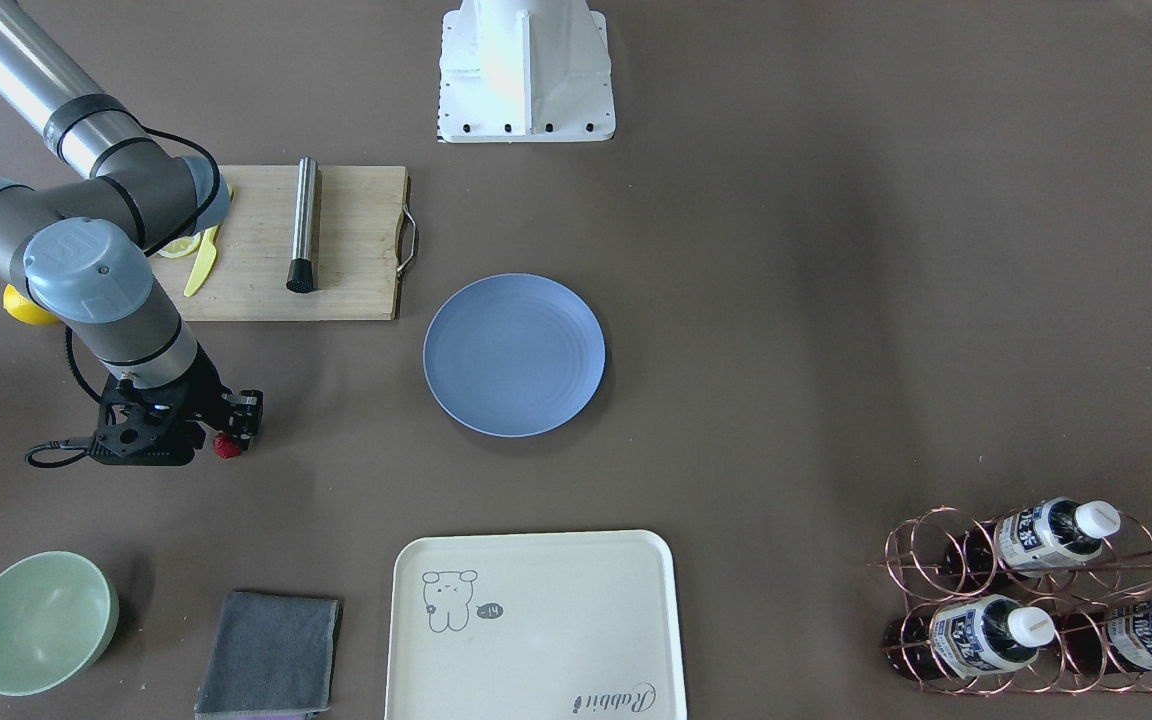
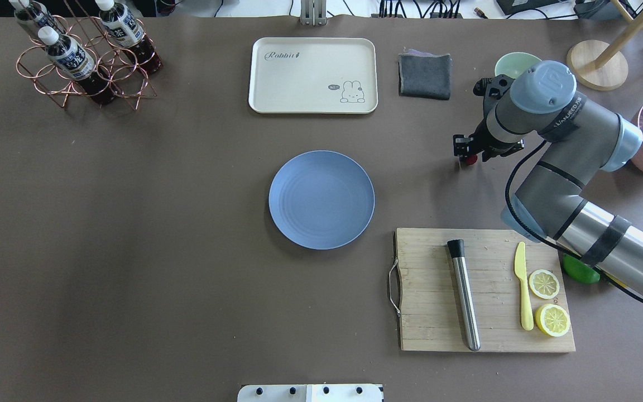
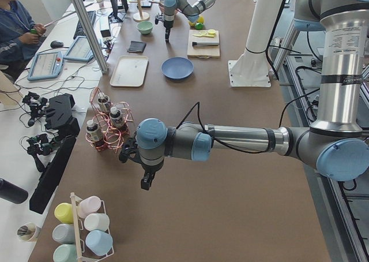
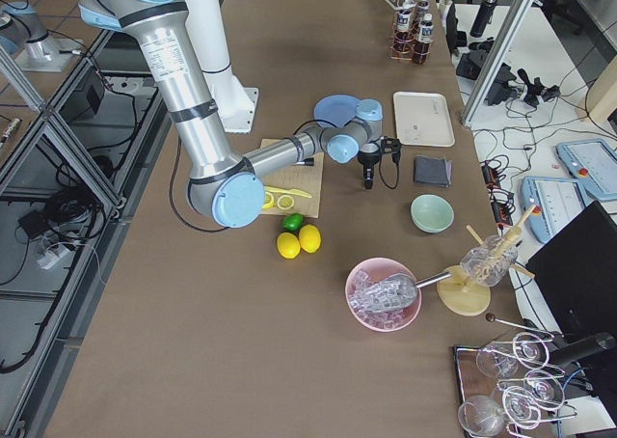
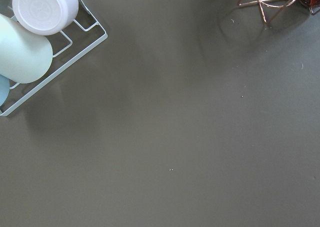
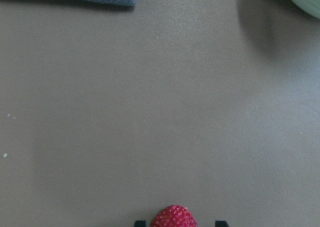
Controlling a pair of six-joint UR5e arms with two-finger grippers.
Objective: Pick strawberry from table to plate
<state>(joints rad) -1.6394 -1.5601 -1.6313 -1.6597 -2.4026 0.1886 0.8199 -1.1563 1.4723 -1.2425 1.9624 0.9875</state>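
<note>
The strawberry, small, red and bumpy, lies on the brown table to the robot's right of the light blue plate. My right gripper is lowered over it. The fingertips stand either side of the berry with small gaps, and the gripper is half open and closing. From the front, the strawberry shows at the right gripper, well left of the plate, which has nothing on it. The left gripper hangs over bare table near the bottle rack; I cannot tell whether it is open or shut.
A wooden cutting board carries a steel muddler, a yellow knife and two lemon slices. A green lime lies beside it. A cream tray, grey cloth, green bowl and bottle rack line the far edge.
</note>
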